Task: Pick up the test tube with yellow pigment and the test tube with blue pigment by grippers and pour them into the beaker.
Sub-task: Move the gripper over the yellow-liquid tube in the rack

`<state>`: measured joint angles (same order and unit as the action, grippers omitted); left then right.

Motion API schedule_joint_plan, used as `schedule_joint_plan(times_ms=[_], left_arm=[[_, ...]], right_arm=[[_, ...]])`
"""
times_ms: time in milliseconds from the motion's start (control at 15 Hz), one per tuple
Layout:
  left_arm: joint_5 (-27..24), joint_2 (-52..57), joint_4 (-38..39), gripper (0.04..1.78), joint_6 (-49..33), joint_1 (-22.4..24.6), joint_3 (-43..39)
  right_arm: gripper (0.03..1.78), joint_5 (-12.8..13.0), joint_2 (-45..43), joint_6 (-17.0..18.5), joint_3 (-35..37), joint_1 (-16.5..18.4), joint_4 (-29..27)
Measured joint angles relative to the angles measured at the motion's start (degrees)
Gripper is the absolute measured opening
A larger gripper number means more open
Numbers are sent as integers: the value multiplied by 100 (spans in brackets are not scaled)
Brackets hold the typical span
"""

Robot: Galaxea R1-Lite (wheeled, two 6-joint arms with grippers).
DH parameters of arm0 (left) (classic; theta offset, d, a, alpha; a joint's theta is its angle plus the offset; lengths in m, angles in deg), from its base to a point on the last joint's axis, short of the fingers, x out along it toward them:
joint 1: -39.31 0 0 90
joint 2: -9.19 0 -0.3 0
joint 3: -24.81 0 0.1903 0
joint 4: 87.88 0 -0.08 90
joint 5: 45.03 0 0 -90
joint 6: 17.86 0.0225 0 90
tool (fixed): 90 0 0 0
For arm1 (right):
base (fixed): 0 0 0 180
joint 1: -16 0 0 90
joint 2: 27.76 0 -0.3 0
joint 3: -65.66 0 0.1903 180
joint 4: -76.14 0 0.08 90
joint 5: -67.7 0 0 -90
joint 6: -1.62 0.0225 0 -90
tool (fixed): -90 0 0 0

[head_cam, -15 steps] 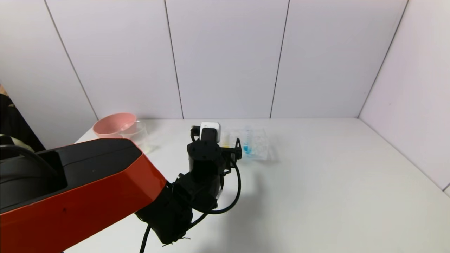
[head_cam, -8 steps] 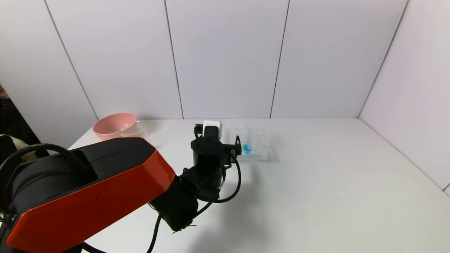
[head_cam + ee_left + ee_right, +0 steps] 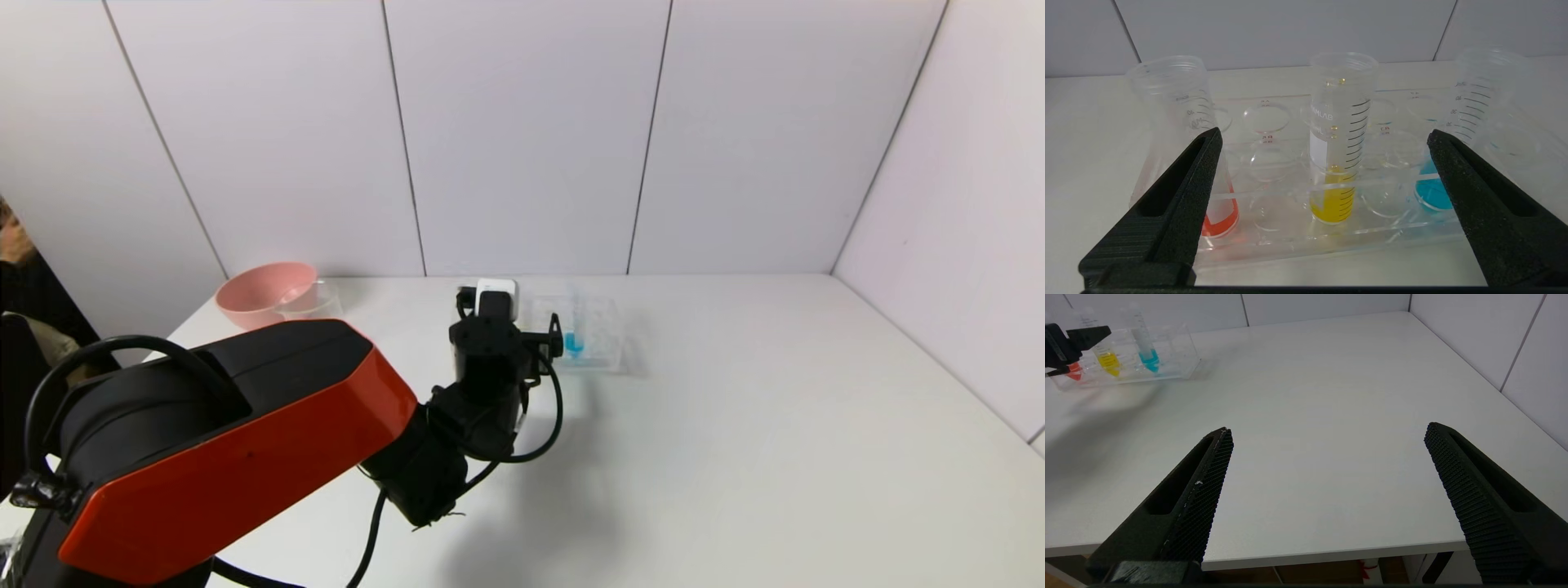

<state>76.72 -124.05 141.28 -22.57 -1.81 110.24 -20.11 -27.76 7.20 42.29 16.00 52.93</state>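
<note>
My left gripper point(image 3: 1323, 134) is open at the front of the clear tube rack point(image 3: 1274, 245). The test tube with yellow pigment point(image 3: 1336, 196) stands upright in the rack, centred between the fingers and a little beyond their tips. The test tube with blue pigment point(image 3: 1429, 192) stands behind one finger, and a red-liquid tube point(image 3: 1218, 218) behind the other. In the head view the left gripper point(image 3: 529, 331) hides the yellow tube; the blue tube point(image 3: 574, 343) shows beside it. The beaker point(image 3: 314, 300) stands far left by the bowl. My right gripper point(image 3: 1327, 430) is open and empty over the table's front edge.
A pink bowl point(image 3: 263, 290) sits at the back left, touching the beaker. The right wrist view shows the rack point(image 3: 1175, 361) far off with the left gripper point(image 3: 1073, 343) at it. Walls close the table at the back and right.
My left arm has reached forward and slightly right, bringing its gripper closer to the rack. The tubes, beaker and bowl have not moved.
</note>
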Motion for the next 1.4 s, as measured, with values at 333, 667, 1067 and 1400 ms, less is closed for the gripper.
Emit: schedule_joint_plan(times_ms=[333,667,1067,1400], left_arm=[[-35,-85,-172,176,-15,49,271],[-33,-165,-190,175,-24,63,345],[-40,-240,-196,109,-24,99,404],[-74,-240,-194,43,-26,91,411]], right_arm=[[171,-2,0,-2,0,0,0],[171,-2,0,-2,0,0,2],[171,0,0,0,0,0,0],[171,0,0,0,0,0,2]])
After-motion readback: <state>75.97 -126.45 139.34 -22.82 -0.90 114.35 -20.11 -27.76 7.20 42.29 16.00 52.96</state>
